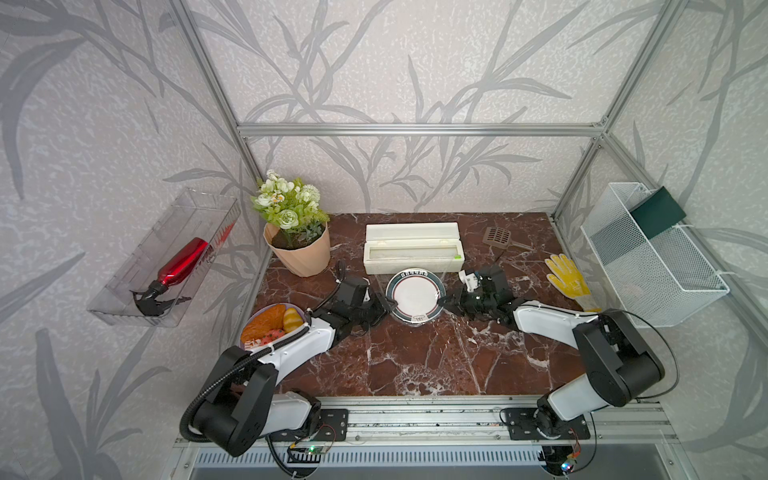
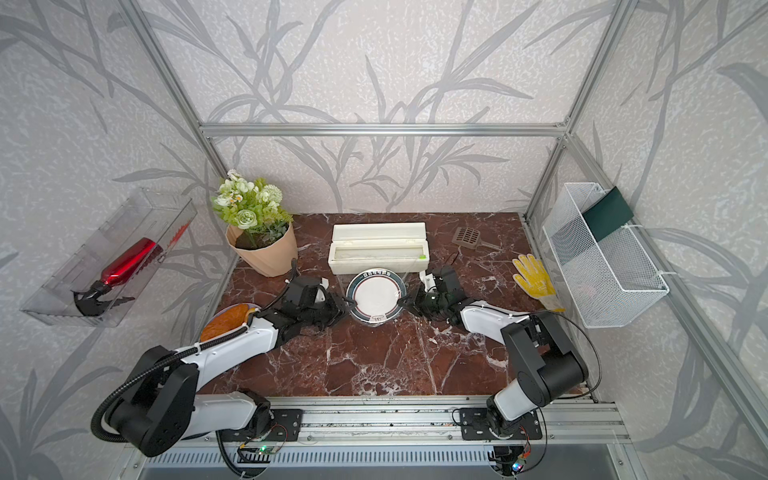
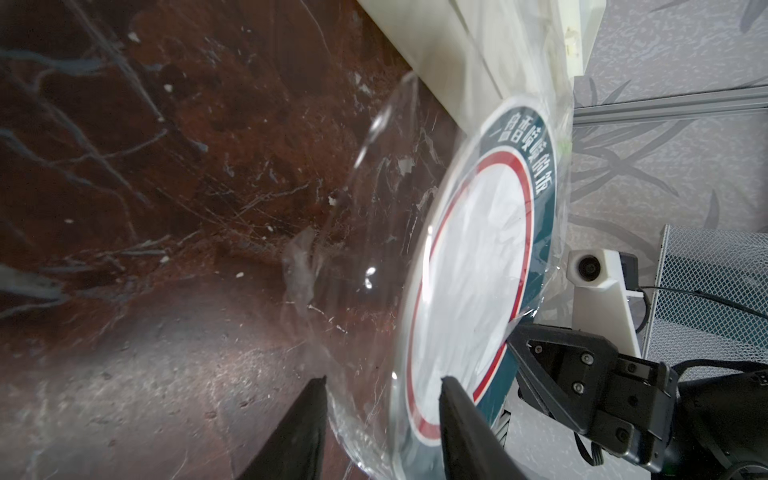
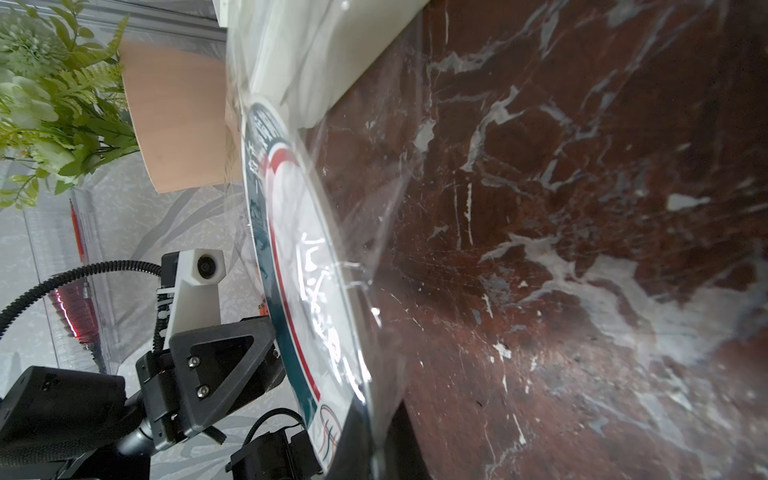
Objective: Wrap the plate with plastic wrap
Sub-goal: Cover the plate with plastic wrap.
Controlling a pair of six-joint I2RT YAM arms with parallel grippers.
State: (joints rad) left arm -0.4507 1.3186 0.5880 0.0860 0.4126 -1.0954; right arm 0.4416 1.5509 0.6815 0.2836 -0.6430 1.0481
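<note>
My left gripper (image 3: 382, 384) is partly open around the edge of the plate (image 1: 415, 296). My right gripper (image 4: 374, 419) is pinched tight on the plastic wrap (image 3: 365, 249) over it.

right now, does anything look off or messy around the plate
The plastic wrap looks untidy: it lies crinkled over the plate and balloons loose past the rim toward the table instead of hugging it. The dispenser box behind also sits with its lid open. Nothing looks spilled or broken.
</note>
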